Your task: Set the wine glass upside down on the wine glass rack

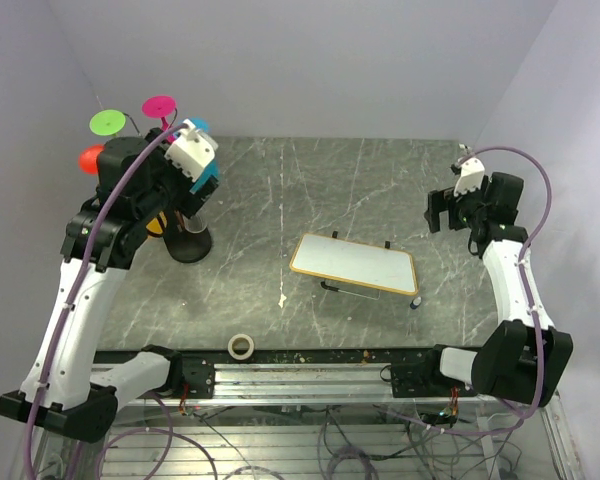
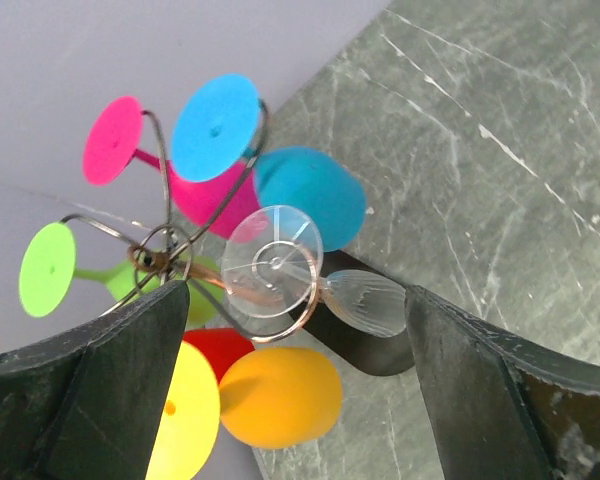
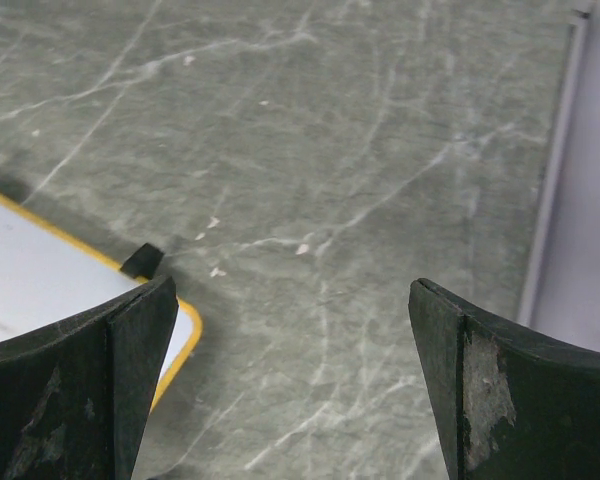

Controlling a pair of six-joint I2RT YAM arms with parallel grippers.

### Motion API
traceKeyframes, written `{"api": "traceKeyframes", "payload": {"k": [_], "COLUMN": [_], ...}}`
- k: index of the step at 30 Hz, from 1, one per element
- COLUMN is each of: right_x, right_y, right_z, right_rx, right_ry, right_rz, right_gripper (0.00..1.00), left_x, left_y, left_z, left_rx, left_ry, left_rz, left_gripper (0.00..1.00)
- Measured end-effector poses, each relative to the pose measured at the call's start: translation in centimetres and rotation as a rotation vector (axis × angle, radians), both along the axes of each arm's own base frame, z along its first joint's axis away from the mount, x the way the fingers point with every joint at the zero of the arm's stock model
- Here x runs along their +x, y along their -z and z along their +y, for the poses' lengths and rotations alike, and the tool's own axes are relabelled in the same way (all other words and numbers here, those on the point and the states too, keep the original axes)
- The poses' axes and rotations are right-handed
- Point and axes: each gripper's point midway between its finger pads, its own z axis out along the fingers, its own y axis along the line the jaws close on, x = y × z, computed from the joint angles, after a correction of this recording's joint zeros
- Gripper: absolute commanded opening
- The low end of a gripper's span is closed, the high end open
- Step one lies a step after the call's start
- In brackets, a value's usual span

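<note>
Clear wine glass (image 2: 273, 262) sits mid-frame in the left wrist view, its round foot facing the camera and caught in a wire loop of the wine glass rack (image 2: 158, 256), bowl hanging away toward the table (image 2: 500, 130), so it reads as upside down. We can't tell for sure whether the foot is fully seated in the loop or only resting on its edge. Around it hang coloured glasses (image 2: 216, 126): pink and blue in the upper left, green at left, yellow and red at the lower left. The rack's black base shows just below and right of the clear bowl. Left gripper (image 2: 295, 300) has its jaws spread wide, one finger in each lower corner of the frame, both apart from the glass and holding nothing. We judge the hang itself as done, with release and retreat as the step in hand. Next move calls for backing the left arm straight off without clipping the foot, the wire scrolls or the neighbouring glasses. Right gripper (image 3: 292, 300) is over bare table at the right of the overhead view, jaws wide apart and empty, well clear of the rack. A white yellow-edged tray (image 1: 355, 263) lies centre and a tape roll (image 1: 241, 346) lower centre.
</note>
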Motion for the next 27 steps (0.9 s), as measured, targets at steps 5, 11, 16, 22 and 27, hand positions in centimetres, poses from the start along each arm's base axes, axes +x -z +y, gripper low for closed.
{"api": "traceKeyframes", "payload": {"k": [5, 11, 16, 22, 27], "right_x": [1.2, 0.9, -0.5, -3.7, -5.1], "right_y": [-2.5, -5.4, -8.2, -12.3, -12.6], "right_z": [-2.5, -5.0, -4.9, -4.1, -3.8], "right_rx": [-0.059, -0.111, -0.11, -0.114, -0.116], "right_ry": [0.125, 0.272, 0.297, 0.303, 0.305], "right_rz": [-0.019, -0.066, -0.141, -0.277, -0.279], "right_gripper": [1.0, 1.0, 1.0, 1.0, 1.0], "left_x": [0.0, -0.3, -1.5, -3.2, -3.6], "left_y": [-1.8, -2.8, -2.8, -1.6, -1.1], "left_z": [2.1, 4.7, 5.0, 4.5, 4.8], "left_rx": [-0.088, -0.221, -0.318, -0.364, -0.381], "left_ry": [-0.121, -0.257, -0.275, -0.244, -0.251], "left_rz": [-0.063, -0.101, -0.11, -0.111, -0.109], "left_gripper": [0.99, 0.99, 0.99, 0.99, 0.99]}}
